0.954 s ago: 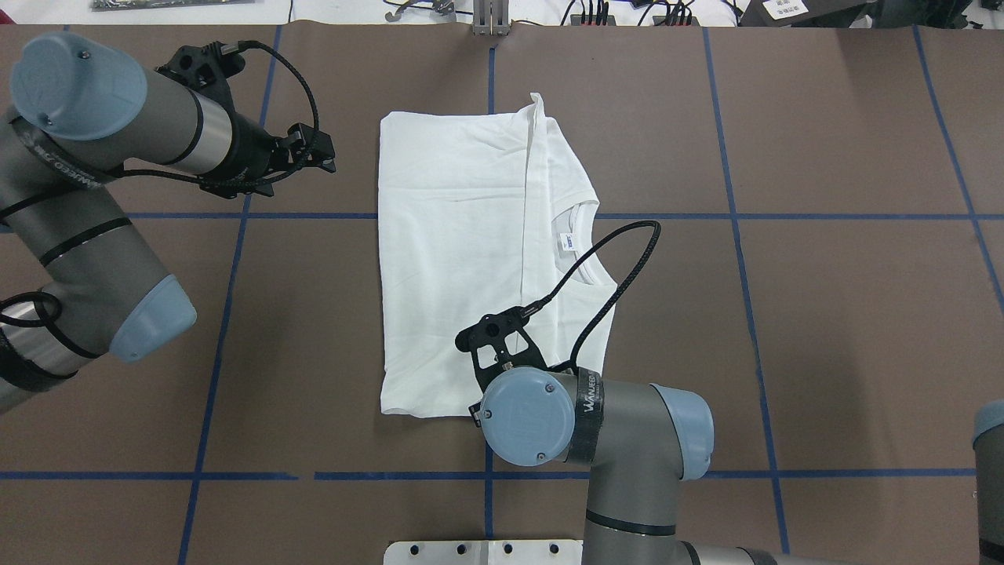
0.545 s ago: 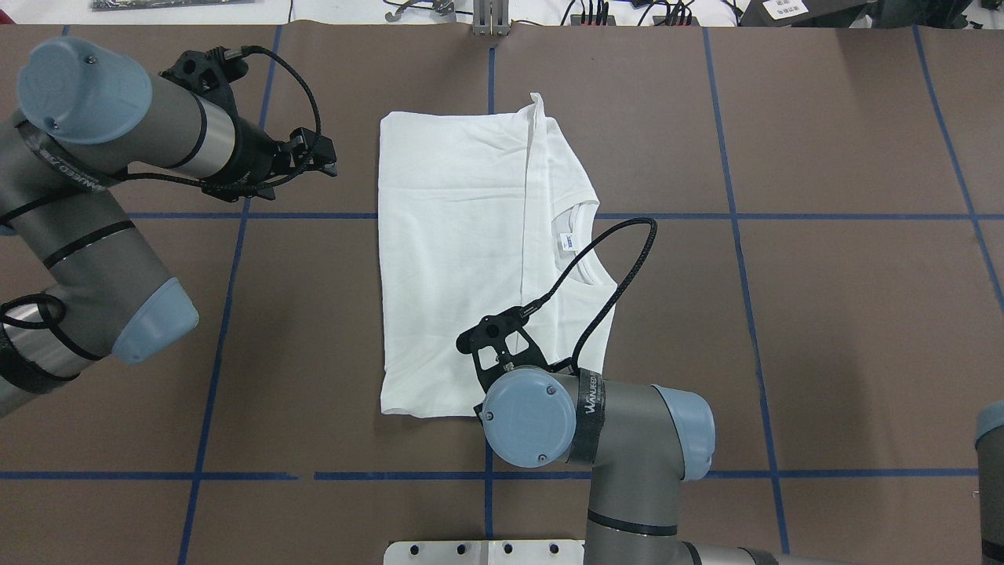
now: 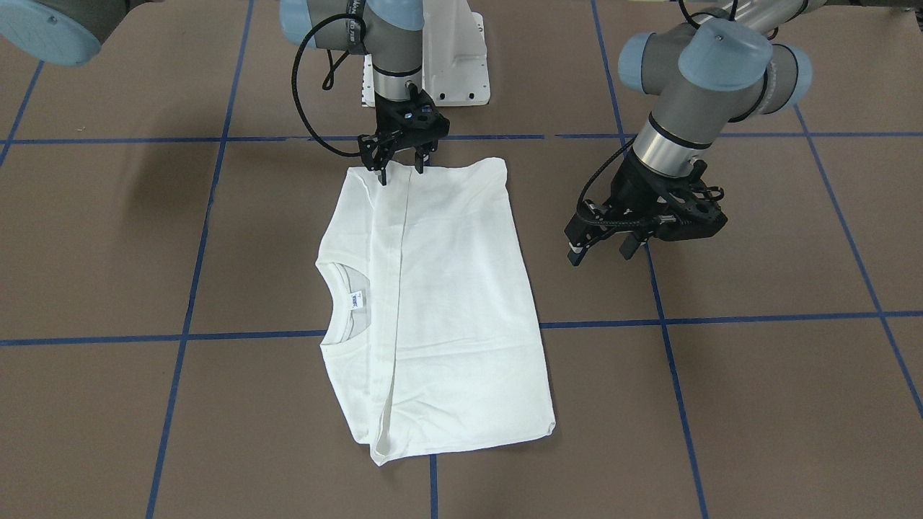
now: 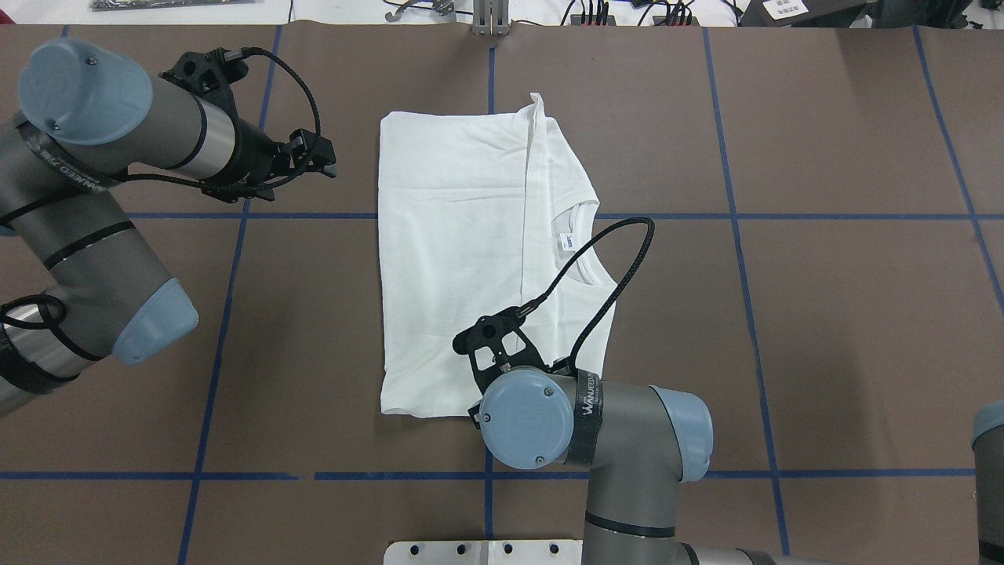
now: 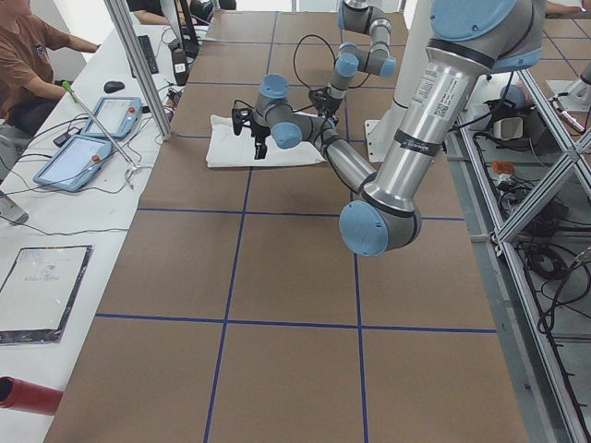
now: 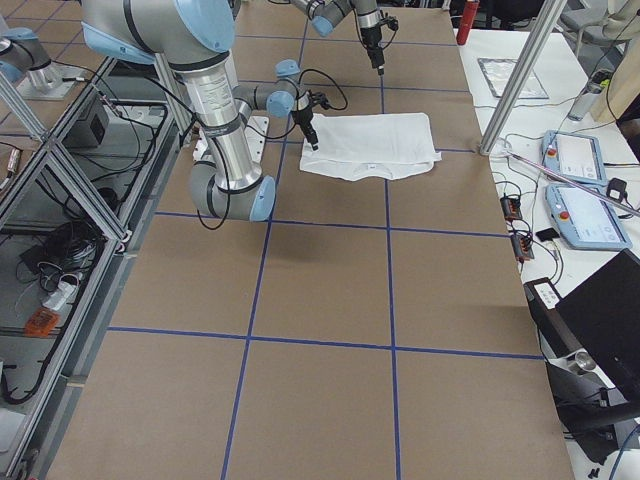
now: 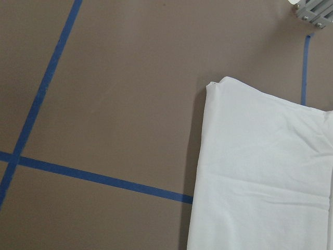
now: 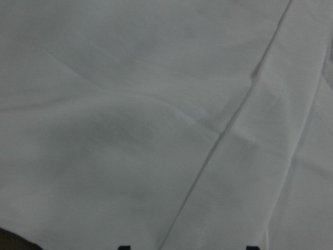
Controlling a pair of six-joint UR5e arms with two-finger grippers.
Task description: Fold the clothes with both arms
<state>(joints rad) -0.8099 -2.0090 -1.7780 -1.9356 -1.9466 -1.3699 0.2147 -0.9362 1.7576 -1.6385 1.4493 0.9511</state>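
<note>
hovering right claw (image 3: 401, 171) spread at t-shirt (image 3: 447, 303) edge, left claw (image 3: 600, 252) spread, empty, over table (image 3: 721, 375)

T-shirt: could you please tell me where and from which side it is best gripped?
Probably the far left corner, scooped under from the robot's left: the T-shirt lies flat, so only edges offer a lip, with the open left gripper beside it.

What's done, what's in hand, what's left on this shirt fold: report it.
Done: the T-shirt lies flat, hem end folded up toward the collar. In hand: the right tool, open, is down at the shirt's robot-side edge; the left tool hovers open over the table beside it. Left: probably the next fold, neither tool gripping yet.
</note>
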